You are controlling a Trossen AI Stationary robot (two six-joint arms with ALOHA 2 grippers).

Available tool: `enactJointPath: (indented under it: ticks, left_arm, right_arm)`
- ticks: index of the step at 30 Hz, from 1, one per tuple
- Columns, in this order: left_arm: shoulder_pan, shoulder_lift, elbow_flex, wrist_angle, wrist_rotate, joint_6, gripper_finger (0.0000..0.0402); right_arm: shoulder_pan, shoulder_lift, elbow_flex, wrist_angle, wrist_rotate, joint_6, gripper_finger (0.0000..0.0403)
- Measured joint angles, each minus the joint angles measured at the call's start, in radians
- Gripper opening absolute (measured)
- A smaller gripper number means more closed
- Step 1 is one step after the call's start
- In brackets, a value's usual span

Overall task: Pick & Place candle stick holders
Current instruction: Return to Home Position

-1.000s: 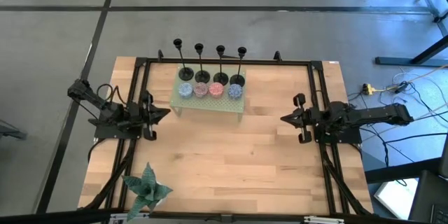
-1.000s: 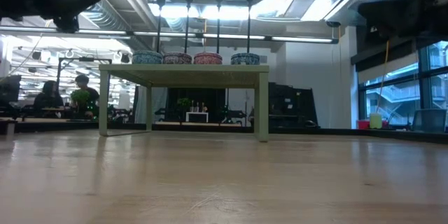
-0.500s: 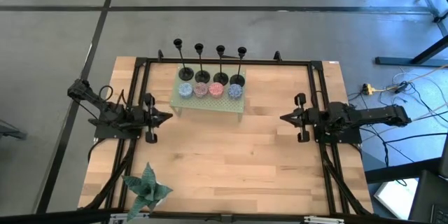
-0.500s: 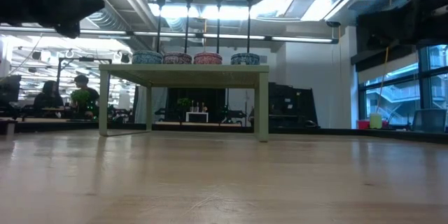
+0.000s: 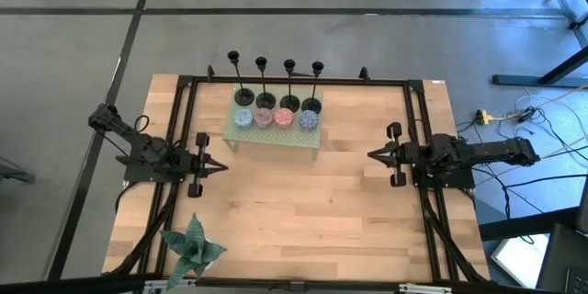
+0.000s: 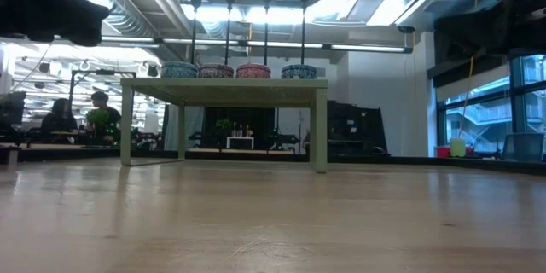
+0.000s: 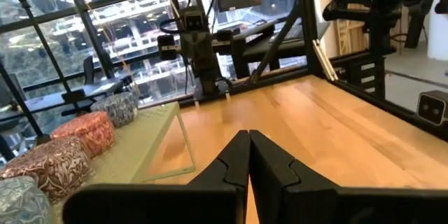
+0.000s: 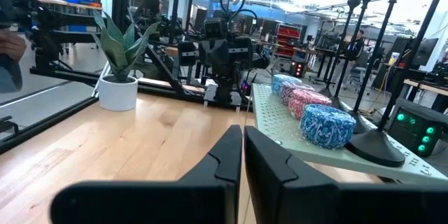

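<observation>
Four black candle stick holders [image 5: 265, 101] stand in a row on their round bases along the far edge of a low pale green stand [image 5: 274, 134]. Their thin stems [image 6: 230, 26] rise upright with small cups on top. They also show in the right wrist view [image 8: 378, 147]. My left gripper [image 5: 223, 164] is shut and empty above the table, left of the stand; its shut fingers show in the left wrist view [image 7: 248, 138]. My right gripper [image 5: 370, 155] is shut and empty, right of the stand [image 8: 242, 133].
Several patterned round tins [image 5: 263, 118] sit on the stand in front of the holders. A potted plant [image 5: 193, 248] stands at the near left corner. A black metal frame [image 5: 294, 81] runs around the table. Bare wood [image 5: 303, 202] lies between the arms.
My left gripper has moved a little toward the table's near edge, staying shut. The candle stick holders have not moved.
</observation>
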Motion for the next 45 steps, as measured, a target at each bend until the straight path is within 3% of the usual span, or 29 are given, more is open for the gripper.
enactJointPath:
  ticks: [13, 45]
  left_arm:
    - [0.0, 0.0, 0.0, -0.002, 0.002, -0.066, 0.0011]
    - [0.0, 0.0, 0.0, 0.008, 0.003, -0.06, 0.0012]
  right_arm:
    - [0.0, 0.0, 0.0, 0.0, 0.0, 0.0, 0.0023]
    - [0.0, 0.001, 0.0, 0.0, 0.0, 0.001, 0.0023]
